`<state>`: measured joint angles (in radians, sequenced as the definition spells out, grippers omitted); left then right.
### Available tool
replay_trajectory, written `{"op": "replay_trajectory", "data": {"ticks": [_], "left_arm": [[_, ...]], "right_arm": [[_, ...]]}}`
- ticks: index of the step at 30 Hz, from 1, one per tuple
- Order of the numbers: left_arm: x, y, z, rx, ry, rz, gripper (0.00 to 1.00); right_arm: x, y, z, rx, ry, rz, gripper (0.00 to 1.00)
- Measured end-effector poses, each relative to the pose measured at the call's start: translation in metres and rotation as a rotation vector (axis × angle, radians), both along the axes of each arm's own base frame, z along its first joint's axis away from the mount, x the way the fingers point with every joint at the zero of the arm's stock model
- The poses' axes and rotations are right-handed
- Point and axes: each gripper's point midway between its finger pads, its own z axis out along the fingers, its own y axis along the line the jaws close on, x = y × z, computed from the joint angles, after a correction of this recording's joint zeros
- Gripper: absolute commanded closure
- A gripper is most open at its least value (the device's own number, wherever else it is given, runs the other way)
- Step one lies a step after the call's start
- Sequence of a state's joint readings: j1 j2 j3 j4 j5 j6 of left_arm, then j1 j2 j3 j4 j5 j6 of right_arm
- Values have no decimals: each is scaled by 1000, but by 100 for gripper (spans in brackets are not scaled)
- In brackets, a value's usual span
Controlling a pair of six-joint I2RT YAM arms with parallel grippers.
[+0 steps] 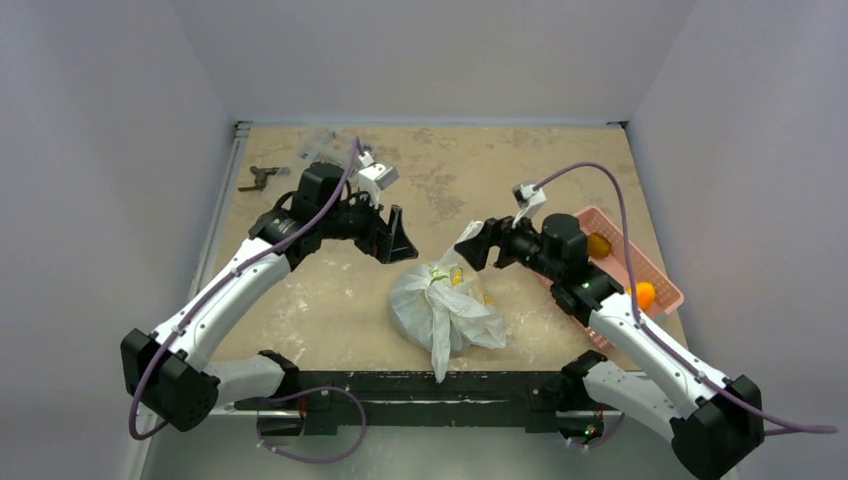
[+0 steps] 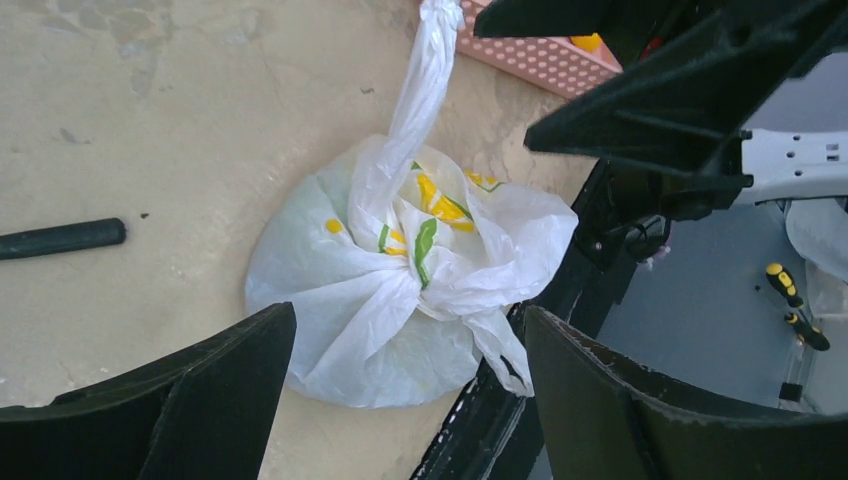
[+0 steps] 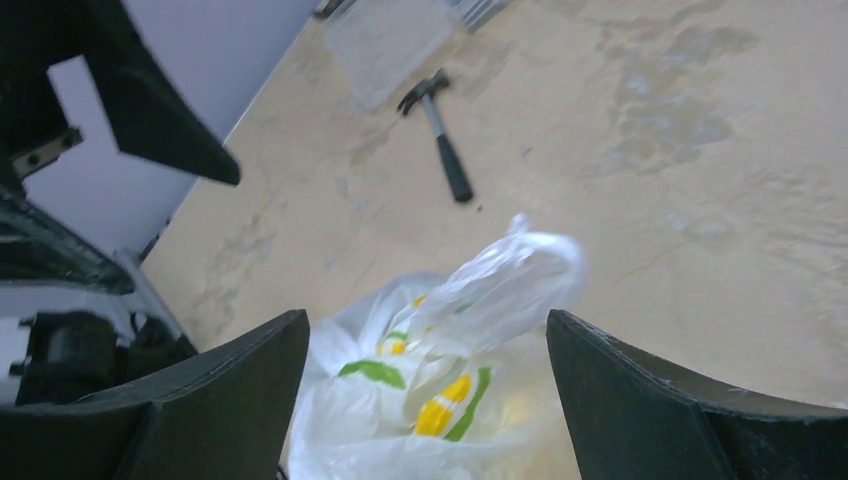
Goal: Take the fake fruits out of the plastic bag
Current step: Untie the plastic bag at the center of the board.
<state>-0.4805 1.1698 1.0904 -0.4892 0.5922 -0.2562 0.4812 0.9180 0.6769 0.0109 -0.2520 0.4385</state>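
Note:
The white plastic bag (image 1: 445, 305) lies bunched near the table's front edge, with yellow and green print; in the left wrist view the plastic bag (image 2: 380, 300) looks gathered at its middle. One twisted handle (image 1: 468, 238) sticks up and another trails toward me. Whatever is inside is hidden by the plastic. One orange and one brown fake fruit (image 1: 598, 245) (image 1: 645, 294) sit in the pink basket. My left gripper (image 1: 395, 240) hangs open just left of the bag, empty (image 2: 408, 330). My right gripper (image 1: 478, 245) is open by the raised handle, whose loop shows between the fingers untouched (image 3: 428, 330).
The pink slatted basket (image 1: 660, 270) stands at the right edge behind my right arm. A hammer (image 1: 262, 177) lies under my left arm, with a clear plastic piece (image 1: 320, 140) behind it. The table's front rail runs right under the bag.

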Motion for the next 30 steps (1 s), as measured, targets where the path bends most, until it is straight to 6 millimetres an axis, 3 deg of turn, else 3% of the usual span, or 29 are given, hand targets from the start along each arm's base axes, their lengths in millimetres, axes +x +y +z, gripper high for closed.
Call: {"op": "replay_trajectory", "data": {"ticks": [5, 10, 15, 19, 20, 23, 24, 26, 30], "left_arm": [[-4, -16, -21, 109, 102, -64, 19], [-3, -6, -39, 198, 146, -27, 14], [-1, 4, -36, 232, 110, 10, 14], [1, 9, -37, 257, 93, 25, 14], [1, 10, -38, 262, 94, 26, 14], [0, 11, -40, 270, 97, 24, 14], [0, 11, -40, 271, 98, 23, 14], [-1, 9, -41, 266, 108, 11, 13], [-6, 3, -44, 246, 139, -27, 14]], "right_arm": [[-42, 36, -28, -62, 28, 157, 15], [-72, 62, -44, -181, -7, 183, 18], [-81, 74, -76, -387, -27, 125, 29], [-76, 71, -94, -532, -54, 36, 43], [-74, 68, -95, -548, -62, 13, 50], [-69, 62, -87, -546, -84, -32, 88], [-68, 62, -82, -524, -86, -40, 93], [-68, 62, -73, -484, -99, -53, 99], [-68, 63, -66, -404, -115, -46, 100]]}}
